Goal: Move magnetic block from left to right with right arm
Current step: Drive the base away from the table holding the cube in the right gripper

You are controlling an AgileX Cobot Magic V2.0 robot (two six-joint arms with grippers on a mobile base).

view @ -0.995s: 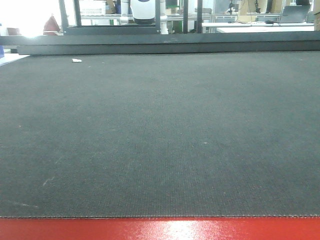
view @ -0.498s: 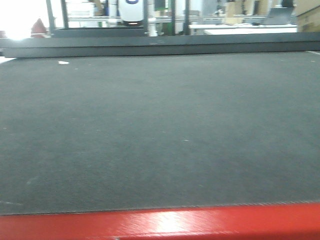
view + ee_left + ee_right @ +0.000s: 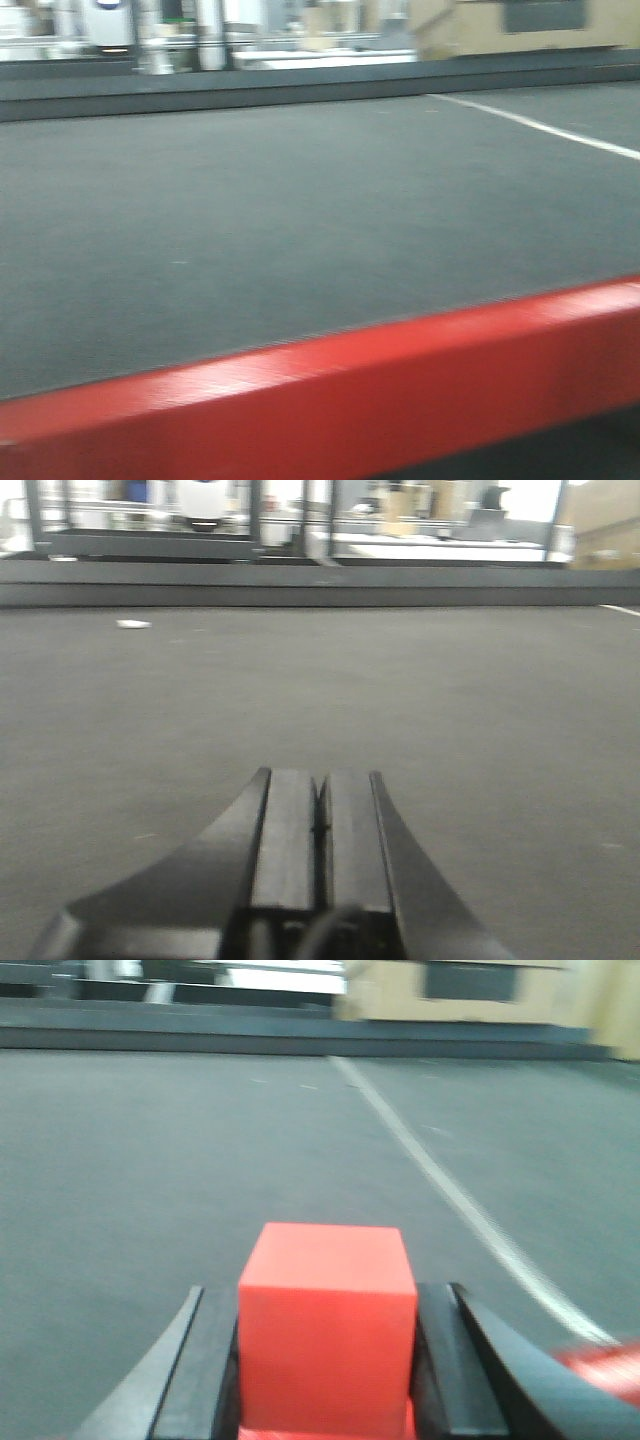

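Observation:
In the right wrist view the magnetic block (image 3: 326, 1325), a plain red cube, sits between the black fingers of my right gripper (image 3: 325, 1295), which is shut on its two sides well above the dark mat (image 3: 150, 1160). My left gripper (image 3: 320, 777) hovers well above the mat in the left wrist view, its pads pressed together with nothing between them. A blurred red band (image 3: 330, 400) crosses the bottom of the front view, tilted up to the right. It is the near edge of the table. Neither arm shows in the front view.
A white line (image 3: 450, 1195) runs across the mat on the right, also seen as white line (image 3: 540, 125). A small white scrap (image 3: 132, 624) lies far left. A raised dark ledge (image 3: 320, 580) bounds the mat's far edge. A tan box (image 3: 470, 990) stands beyond.
The front view has swung to the right. The white scrap has left it, the white line has entered, and the red band at the bottom has grown taller and tilted.

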